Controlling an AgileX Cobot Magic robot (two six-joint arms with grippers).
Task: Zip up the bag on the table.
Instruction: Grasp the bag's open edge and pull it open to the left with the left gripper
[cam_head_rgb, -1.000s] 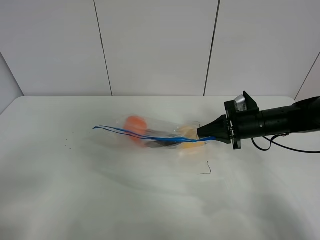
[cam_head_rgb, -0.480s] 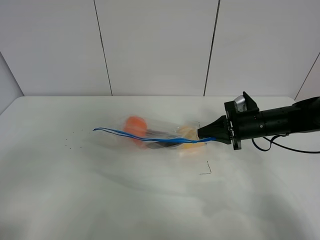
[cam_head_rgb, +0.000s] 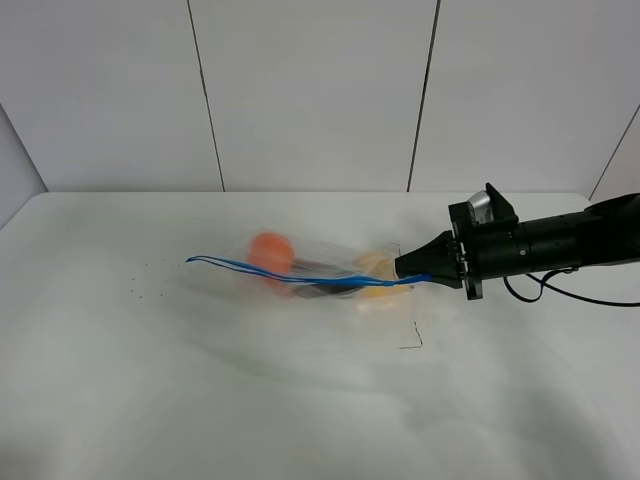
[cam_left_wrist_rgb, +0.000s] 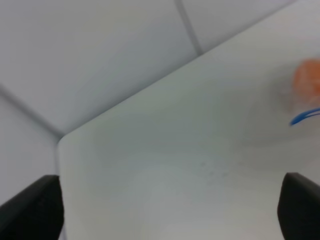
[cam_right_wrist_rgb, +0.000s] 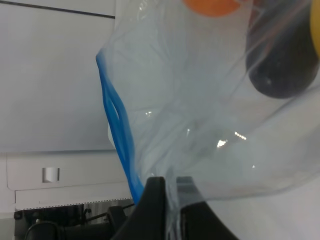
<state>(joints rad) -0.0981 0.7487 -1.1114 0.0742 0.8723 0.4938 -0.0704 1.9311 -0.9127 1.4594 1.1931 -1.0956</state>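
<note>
The near part of the white table (cam_head_rgb: 300, 420) is bare, apart from a small dark mark (cam_head_rgb: 412, 340) right of the middle and a few specks (cam_head_rgb: 133, 292) out to the left.

Past the mark, about midway across the table, lies the clear bag (cam_head_rgb: 335, 268), stretched lengthwise from left to right. Its blue zip strip (cam_head_rgb: 240, 265) runs along the bag; toward the left end the strip's two sides stand slightly apart. Through the plastic show an orange (cam_head_rgb: 270, 248) at the left, a dark eggplant (cam_head_rgb: 325, 285) in the middle and a yellow fruit (cam_head_rgb: 375, 268) at the right.

The right gripper (cam_head_rgb: 404, 268) meets the bag at its right end, the black right arm (cam_head_rgb: 560, 245) reaching in low from the right edge. In the right wrist view its two fingers (cam_right_wrist_rgb: 155, 210) are pressed together on the clear plastic, just beside the blue strip, so the bag fans out from the pinch.

The left gripper (cam_left_wrist_rgb: 167, 200) shows only in its own wrist view. Its fingers (cam_left_wrist_rgb: 30, 210) stand wide apart with nothing between them, over bare table. The bag's left end, with the orange and the tip of the strip, lies well apart from it.

Behind the table's far edge rises a pale panelled wall (cam_head_rgb: 310, 90).
</note>
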